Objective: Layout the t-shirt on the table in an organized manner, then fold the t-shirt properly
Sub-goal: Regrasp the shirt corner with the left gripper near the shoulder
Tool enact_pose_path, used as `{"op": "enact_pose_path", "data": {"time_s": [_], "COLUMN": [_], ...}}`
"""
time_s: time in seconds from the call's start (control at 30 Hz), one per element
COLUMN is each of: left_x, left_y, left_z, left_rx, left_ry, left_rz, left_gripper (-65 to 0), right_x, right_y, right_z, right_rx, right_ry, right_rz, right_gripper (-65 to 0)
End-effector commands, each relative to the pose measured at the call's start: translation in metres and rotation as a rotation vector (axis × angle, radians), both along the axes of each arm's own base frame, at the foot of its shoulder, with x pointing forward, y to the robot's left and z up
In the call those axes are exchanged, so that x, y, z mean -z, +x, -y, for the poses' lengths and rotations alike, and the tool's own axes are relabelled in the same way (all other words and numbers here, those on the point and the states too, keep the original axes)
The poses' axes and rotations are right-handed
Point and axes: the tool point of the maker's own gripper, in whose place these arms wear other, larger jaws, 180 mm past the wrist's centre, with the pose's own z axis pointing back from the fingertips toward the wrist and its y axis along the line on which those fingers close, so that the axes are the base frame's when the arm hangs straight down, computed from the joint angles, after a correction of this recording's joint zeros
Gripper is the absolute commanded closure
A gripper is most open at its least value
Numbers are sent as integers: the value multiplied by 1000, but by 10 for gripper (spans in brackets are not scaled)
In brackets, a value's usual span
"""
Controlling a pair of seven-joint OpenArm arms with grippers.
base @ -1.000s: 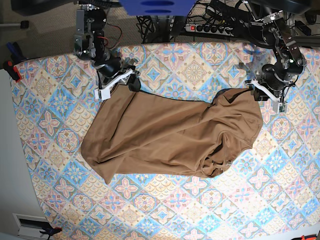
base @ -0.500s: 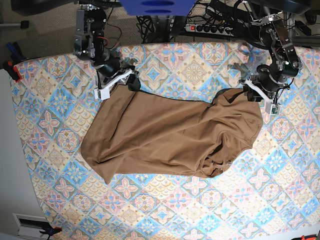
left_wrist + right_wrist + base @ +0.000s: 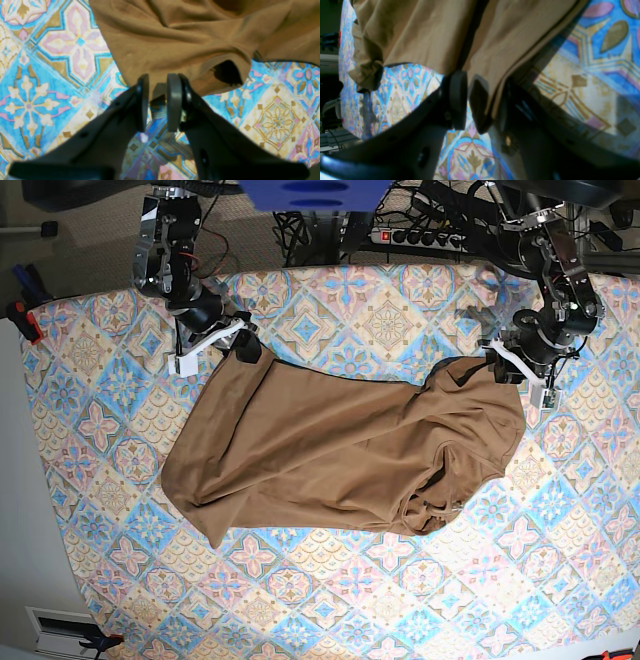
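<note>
Left wrist view: the left gripper (image 3: 158, 102) stands slightly parted, a narrow gap between its pads, nothing between them. The t-shirt (image 3: 195, 37) lies just ahead of the fingertips, its hem edge at the pad tips on the table (image 3: 50, 100).

Right wrist view: the right gripper (image 3: 467, 100) has its jaws partly open; shirt fabric drapes over the far pad, but whether it is pinched I cannot tell.

Base view: the shirt sprawls rumpled between both grippers, each at an upper corner.
</note>
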Motion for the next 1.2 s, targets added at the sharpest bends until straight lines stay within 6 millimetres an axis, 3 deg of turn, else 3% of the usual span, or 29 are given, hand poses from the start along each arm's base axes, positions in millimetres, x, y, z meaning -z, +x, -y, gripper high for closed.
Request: {"op": "enact_pose_path", "data": {"time_s": [0.0,0.13,0.2,0.3,0.43,0.57,0.87,0.97,1.17], "left_x": [-11,-12,-20,-17,-19,-1,13,8,14], "left_y": [7,8,18,21,26,23,50,47,41], "left_z": [-2,-5,-6,-20,-47,-51,-53,-70,-81], "left_rx": [6,-2,-6,-56,-150,-176,-109,-163,-183], "left_ry": [10,12,10,0,-19,-56,-119,-118,-118], "left_rz": [41,49,86,91,106,66,64,86,61], "left_gripper": [-127,-130,-131,-139,-243,-319,-316,-316,-318], "right_x": [8,9,9,9,9,10,9,8,7], "right_y": [-6,-7,-7,-7,-7,-9,-9,-8,-8], "right_z": [9,16,19,20,20,21,28,33,34], "right_rx": [2,-6,-9,-10,-10,-11,-19,-26,-26], "right_ry": [-51,-71,-80,-83,-83,-85,-106,-122,-124], "right_rz": [-43,-43,-43,-43,-43,-47,-46,-43,-41], "right_gripper": [-202,-153,-135,-128,-133,-133,-133,-133,-133]}}
